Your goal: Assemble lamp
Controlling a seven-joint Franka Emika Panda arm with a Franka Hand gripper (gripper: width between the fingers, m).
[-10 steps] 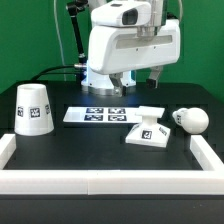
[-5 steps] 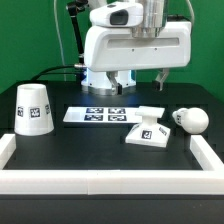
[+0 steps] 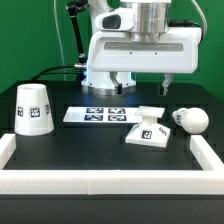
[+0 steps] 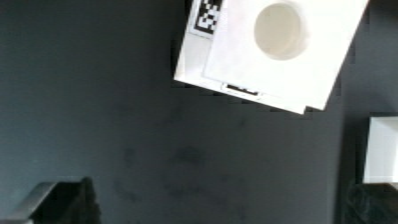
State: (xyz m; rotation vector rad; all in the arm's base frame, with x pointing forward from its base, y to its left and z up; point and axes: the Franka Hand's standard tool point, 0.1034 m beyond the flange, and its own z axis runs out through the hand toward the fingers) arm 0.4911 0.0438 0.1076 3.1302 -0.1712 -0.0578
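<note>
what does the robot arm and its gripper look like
The arm is glossy white with rounded casings and a grey metal cylinder at the wrist. The gripper has a wide, boxy white body with short dark jaws beneath. Black cables run up beside it. No markings show.

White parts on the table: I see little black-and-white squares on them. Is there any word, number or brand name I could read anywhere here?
No readable word, number or brand shows in either view.
Shade: several black-and-white square tags, patterns, not letters.
Base: two such tags, patterns only.
Marker board: several tags, patterns only.
Robot arm: plain white, no lettering that can be made out.
</note>
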